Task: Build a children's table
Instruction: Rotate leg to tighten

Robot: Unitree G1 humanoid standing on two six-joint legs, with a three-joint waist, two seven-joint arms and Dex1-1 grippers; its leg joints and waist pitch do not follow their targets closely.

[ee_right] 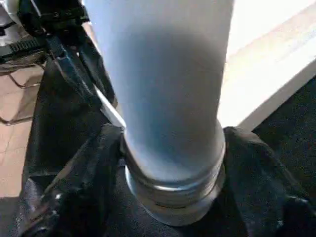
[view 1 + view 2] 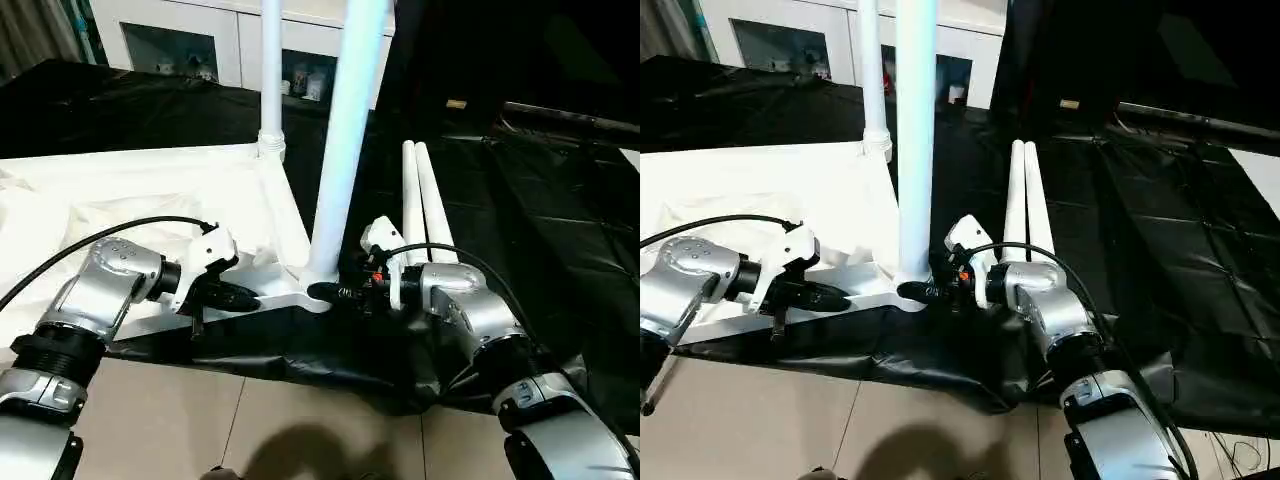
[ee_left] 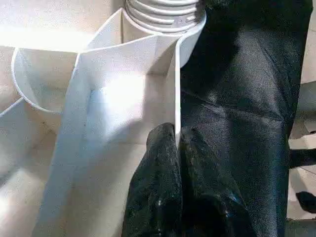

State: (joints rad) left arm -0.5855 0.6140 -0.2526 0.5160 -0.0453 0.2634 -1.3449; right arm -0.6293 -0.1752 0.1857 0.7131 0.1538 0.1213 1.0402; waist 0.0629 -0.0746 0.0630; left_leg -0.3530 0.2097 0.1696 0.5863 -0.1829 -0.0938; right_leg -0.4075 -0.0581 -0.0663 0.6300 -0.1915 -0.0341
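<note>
Black sheeting is covering the worktable [image 2: 520, 200], with the white tabletop [image 2: 150, 190] lying underside-up at its near-left. Left gripper [image 2: 235, 296] is clamping its fingers together on the tabletop's near rim wall, at 9 o'clock from the corner socket. Right gripper [image 2: 330, 292] is closing around the base of the upright leg [image 2: 345, 140] standing in that socket. Second upright leg [image 2: 271, 70] is standing at 12 o'clock. Two spare legs [image 2: 425, 200] are lying at 1 o'clock of the right gripper.
</note>
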